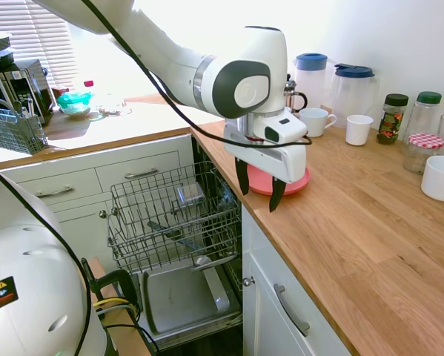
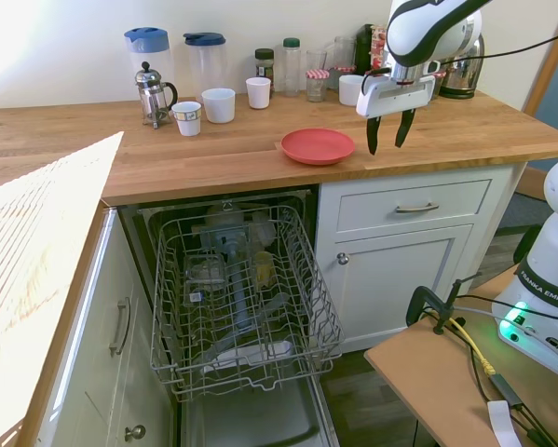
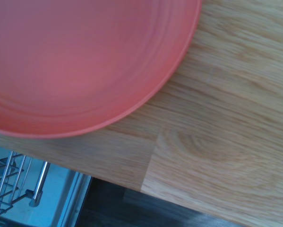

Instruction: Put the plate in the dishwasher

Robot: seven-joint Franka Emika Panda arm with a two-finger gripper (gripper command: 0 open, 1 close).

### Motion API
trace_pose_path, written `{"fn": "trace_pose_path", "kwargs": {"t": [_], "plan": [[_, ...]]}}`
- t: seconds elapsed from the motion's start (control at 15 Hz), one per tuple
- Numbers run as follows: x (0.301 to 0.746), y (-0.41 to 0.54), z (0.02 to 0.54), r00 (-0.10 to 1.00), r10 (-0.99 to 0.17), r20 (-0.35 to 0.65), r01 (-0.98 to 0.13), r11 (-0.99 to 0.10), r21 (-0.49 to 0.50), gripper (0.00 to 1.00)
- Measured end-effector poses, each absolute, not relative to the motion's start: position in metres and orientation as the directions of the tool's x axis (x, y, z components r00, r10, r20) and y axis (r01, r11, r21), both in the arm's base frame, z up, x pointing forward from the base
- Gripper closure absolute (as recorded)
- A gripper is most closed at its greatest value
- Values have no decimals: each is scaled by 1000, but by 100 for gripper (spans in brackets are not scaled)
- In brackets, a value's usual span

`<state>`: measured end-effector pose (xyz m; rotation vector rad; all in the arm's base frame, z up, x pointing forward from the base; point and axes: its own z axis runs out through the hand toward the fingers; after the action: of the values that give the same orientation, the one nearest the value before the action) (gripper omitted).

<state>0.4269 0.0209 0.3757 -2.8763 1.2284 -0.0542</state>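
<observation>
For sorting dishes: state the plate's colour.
Plain salmon-pink plate, no pattern; clearest in the wrist view.

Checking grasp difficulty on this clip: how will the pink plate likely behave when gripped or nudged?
The plate looks like thin, smooth plastic, so probably light, rigid and somewhat slippery. Lying flat on the counter near the edge, it would likely slide rather than tip. Its low rim probably gives the open end effector little to pinch.

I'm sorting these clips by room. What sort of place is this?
A home kitchen: a wooden worktop on white cabinets, an open dishwasher with its wire rack pulled out, and mugs and jugs by the wall.
</observation>
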Motion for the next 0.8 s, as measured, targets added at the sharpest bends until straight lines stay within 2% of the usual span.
{"fn": "trace_pose_path", "kwargs": {"t": [0.2,0.47,0.8], "plan": [[432,18,378,676,-735,46,-733,-678,-57,0],[463,9,382,638,-769,41,-759,-637,-131,0],[490,-7,346,579,-815,-26,-780,-545,-306,0]]}}
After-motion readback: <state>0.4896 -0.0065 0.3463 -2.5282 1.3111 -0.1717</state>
